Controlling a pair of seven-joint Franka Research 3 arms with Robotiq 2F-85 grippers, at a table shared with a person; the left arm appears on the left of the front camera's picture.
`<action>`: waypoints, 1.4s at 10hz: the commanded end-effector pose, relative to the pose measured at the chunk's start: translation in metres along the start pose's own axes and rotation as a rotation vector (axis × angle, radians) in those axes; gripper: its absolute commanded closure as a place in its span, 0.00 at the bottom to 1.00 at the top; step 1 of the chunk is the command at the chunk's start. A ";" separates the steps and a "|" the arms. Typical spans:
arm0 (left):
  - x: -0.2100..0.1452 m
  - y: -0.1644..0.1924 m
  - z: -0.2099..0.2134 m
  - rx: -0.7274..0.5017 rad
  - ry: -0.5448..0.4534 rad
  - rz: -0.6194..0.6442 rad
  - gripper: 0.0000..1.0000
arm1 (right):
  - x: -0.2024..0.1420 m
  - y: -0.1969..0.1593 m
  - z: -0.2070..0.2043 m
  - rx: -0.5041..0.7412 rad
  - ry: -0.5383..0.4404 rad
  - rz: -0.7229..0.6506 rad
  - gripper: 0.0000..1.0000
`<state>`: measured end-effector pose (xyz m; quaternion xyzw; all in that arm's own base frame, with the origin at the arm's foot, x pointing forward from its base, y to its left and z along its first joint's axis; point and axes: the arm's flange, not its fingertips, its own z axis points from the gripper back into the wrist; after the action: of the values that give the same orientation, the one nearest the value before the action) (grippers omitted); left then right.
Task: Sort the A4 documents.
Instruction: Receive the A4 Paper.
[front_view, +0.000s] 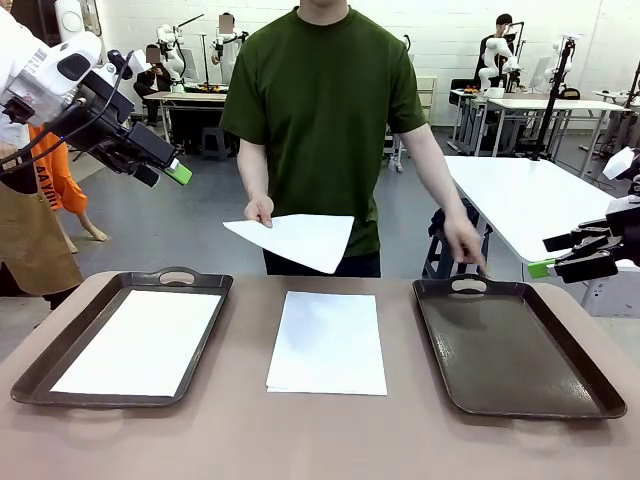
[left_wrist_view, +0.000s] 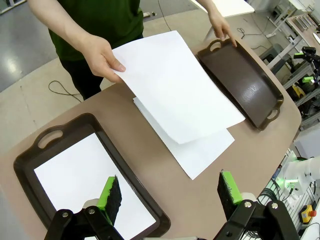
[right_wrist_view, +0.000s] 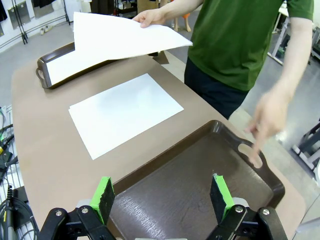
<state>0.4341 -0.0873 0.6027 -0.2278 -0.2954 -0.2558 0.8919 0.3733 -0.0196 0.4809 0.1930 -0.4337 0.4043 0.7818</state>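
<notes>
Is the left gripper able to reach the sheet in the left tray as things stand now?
Probably yes: the left gripper hangs open high above the left tray, and nothing covers its sheet. The person's hand holds another sheet over the middle, aside.

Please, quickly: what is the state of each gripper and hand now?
Left gripper: open, empty.
Right gripper: open, empty.
One hand: holds a paper sheet.
Other hand: at handle of empty tray.

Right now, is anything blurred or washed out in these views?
Right wrist view: the person's hand at the handle of the empty tray is motion-blurred. Front view: sharp, soft sheen on that tray. Left wrist view: sharp, held sheet featureless white.
</notes>
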 end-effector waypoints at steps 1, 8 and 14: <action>0.000 0.001 0.001 -0.006 -0.008 -0.013 0.00 | -0.002 -0.003 -0.005 0.007 -0.022 0.011 0.00; 0.000 0.001 0.001 -0.006 -0.008 -0.013 0.00 | -0.002 -0.003 -0.005 0.007 -0.022 0.011 0.00; 0.000 0.001 0.001 -0.006 -0.008 -0.013 0.00 | 0.000 0.000 0.000 0.000 0.000 0.000 0.00</action>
<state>0.4341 -0.0873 0.6027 -0.2278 -0.2954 -0.2558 0.8919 0.3730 -0.0198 0.4814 0.1921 -0.4334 0.4046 0.7820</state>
